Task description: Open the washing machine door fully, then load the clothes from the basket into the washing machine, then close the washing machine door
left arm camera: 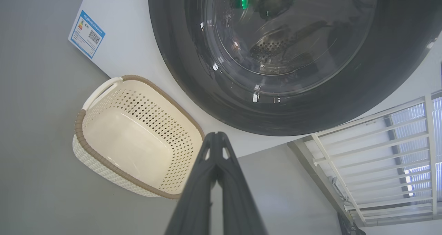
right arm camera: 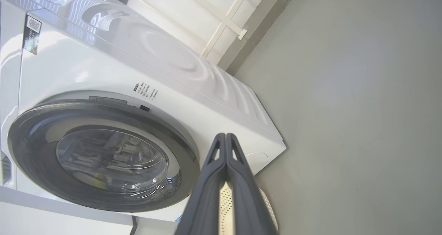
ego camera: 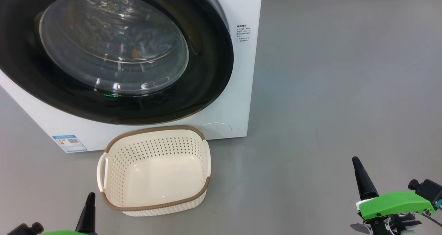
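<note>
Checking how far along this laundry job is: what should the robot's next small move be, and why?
Probably nothing more than a small retreat: the washing machine door looks shut, the clothes show behind its glass, the basket is empty, and the left gripper and right gripper are shut, holding nothing.

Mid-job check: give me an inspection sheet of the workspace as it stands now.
Surface: smooth grey floor.
Job's things: door looks shut on the washer; clothes seen through its glass; basket empty, on the floor in front of the washer.
Clutter: nothing seen.
Grippers: left gripper and right gripper both shut, holding nothing.
Cables: thin wire by the right wrist.
Surroundings: white railing beside the washer; blue label on its front.
</note>
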Robot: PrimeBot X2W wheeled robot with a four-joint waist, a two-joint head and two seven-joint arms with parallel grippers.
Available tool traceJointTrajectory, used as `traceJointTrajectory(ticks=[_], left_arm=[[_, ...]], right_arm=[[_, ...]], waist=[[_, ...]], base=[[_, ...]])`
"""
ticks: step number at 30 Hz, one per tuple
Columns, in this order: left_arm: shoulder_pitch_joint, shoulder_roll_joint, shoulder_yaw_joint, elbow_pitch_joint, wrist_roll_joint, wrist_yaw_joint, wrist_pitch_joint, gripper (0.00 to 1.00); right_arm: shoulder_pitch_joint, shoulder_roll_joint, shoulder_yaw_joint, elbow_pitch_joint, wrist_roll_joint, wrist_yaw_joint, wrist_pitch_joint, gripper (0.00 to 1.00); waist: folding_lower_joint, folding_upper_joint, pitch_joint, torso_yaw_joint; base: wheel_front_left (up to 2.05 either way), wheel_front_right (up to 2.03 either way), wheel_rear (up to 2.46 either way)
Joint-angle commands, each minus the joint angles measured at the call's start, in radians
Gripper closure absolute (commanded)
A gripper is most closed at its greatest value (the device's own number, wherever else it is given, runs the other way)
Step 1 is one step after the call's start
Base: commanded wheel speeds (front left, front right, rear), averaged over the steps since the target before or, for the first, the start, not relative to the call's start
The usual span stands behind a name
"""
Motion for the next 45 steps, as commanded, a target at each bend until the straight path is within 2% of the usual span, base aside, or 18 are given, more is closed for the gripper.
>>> traceJointTrajectory(ticks=[1, 45], left_arm=[[-0.049, 0.007, 0.026, -0.019, -0.029, -0.002, 0.010, 1.00], [-0.088, -0.029, 0.080, -0.014, -0.424, -0.003, 0.137, 1.00]], right_arm=[[-0.006, 0.000, 0.002, -0.033, 0.031, -0.001, 0.008, 1.00], [0.025, 0.028, -0.044, -0.103, 0.458, -0.001, 0.135, 1.00]], waist=[[-0.0001, 0.0000, -0.002, 0.000], [-0.0001, 0.0000, -0.049, 0.004]], base=[[0.00, 0.00, 0.00], [0.00, 0.00, 0.00]])
